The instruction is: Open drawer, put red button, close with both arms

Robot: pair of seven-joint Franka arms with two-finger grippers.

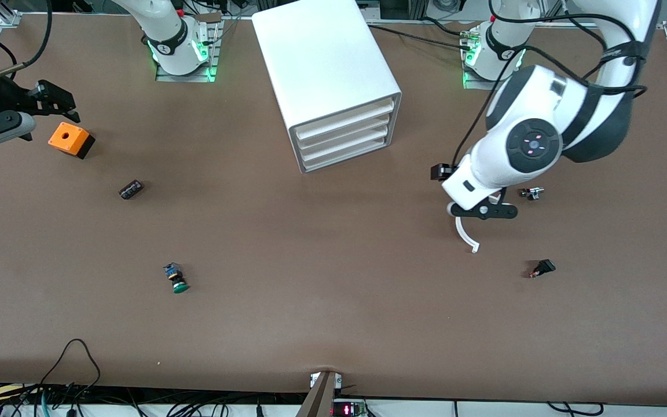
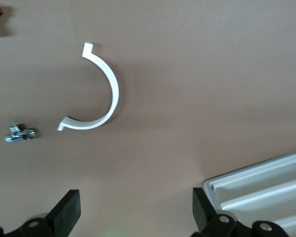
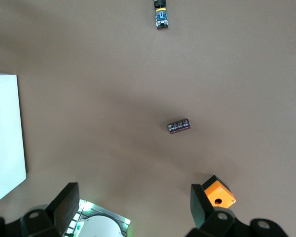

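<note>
A brown table (image 1: 333, 313) carries a white drawer cabinet (image 1: 333, 81); cables (image 1: 73, 399) trail along its edge.

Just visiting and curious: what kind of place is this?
Probably a robotics lab bench: two white robot arms bolted along a brown table, small parts such as an orange box, and loose cables at its edge.

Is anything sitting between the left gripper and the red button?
Yes, one thing is. The open left gripper hangs over the table; a white curved clip lies close by it, on the line to the red button, with bare table otherwise.
</note>
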